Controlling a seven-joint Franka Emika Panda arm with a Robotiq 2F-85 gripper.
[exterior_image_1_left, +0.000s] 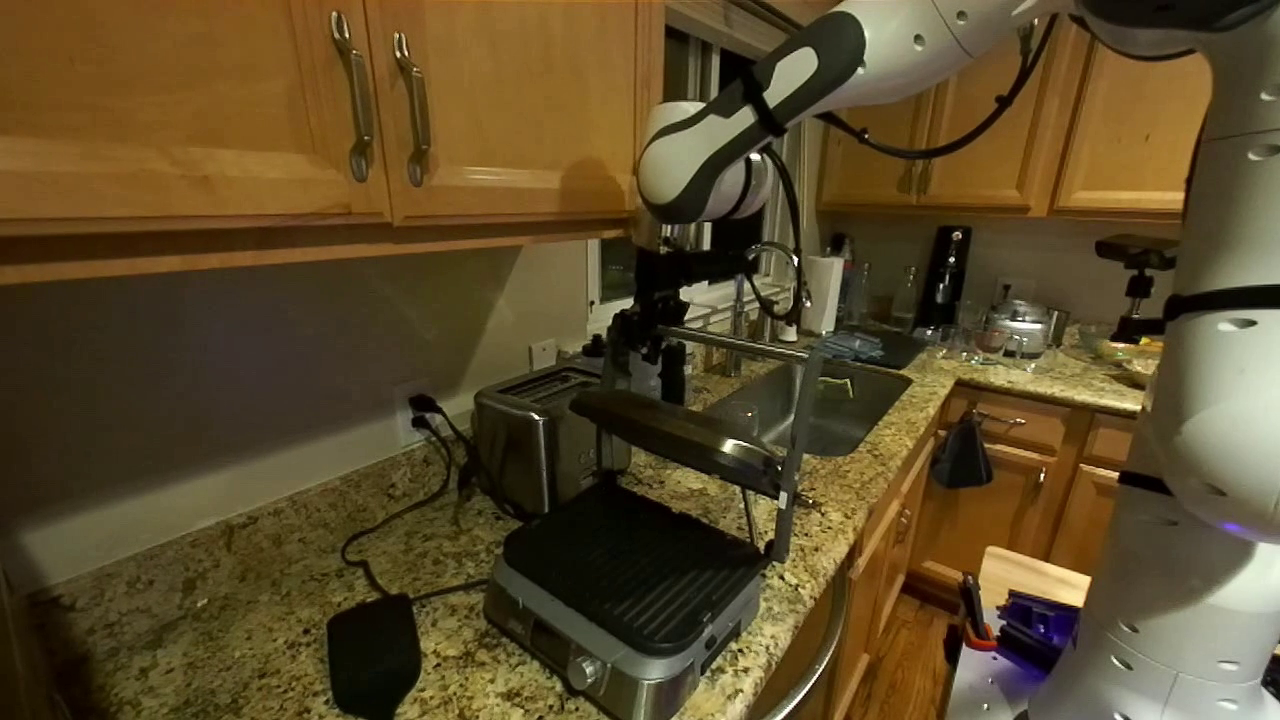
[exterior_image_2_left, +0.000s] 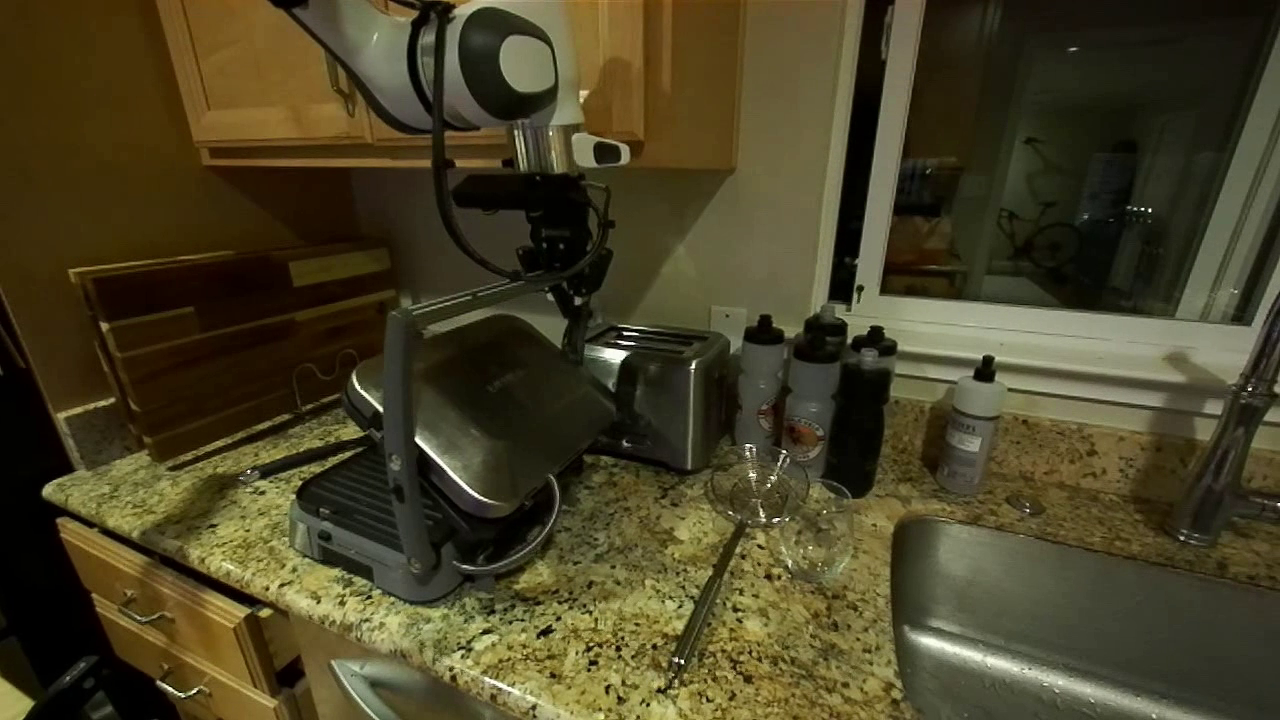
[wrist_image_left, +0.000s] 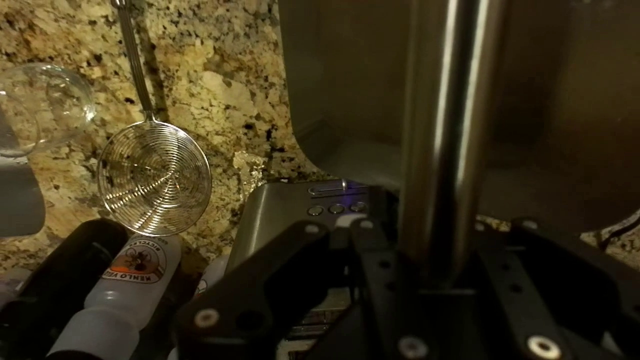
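Note:
My gripper (exterior_image_1_left: 642, 343) is at the far end of the metal handle bar (exterior_image_1_left: 740, 344) of a countertop grill. In the wrist view the handle bar (wrist_image_left: 450, 125) runs down between the fingers, and the gripper is shut on it; the fingertips are hidden behind the bar. Below the bar hangs the grill's steel lid (exterior_image_2_left: 510, 410), raised and tilted in both exterior views. Beneath the lid lies the black ridged lower plate (exterior_image_1_left: 640, 565), with a dial on the grill's front. A steel toaster (wrist_image_left: 280, 210) stands close behind the gripper.
Beside the toaster stand several bottles (exterior_image_2_left: 760, 385). A wire skimmer (wrist_image_left: 155, 175) and a clear glass (exterior_image_2_left: 815, 535) are near the sink (exterior_image_2_left: 1050, 600). A flat black object (exterior_image_1_left: 375, 650) lies by the grill. Wooden cabinets (exterior_image_1_left: 510, 100) overhang the counter; cutting boards (exterior_image_2_left: 240, 340) lean at its end.

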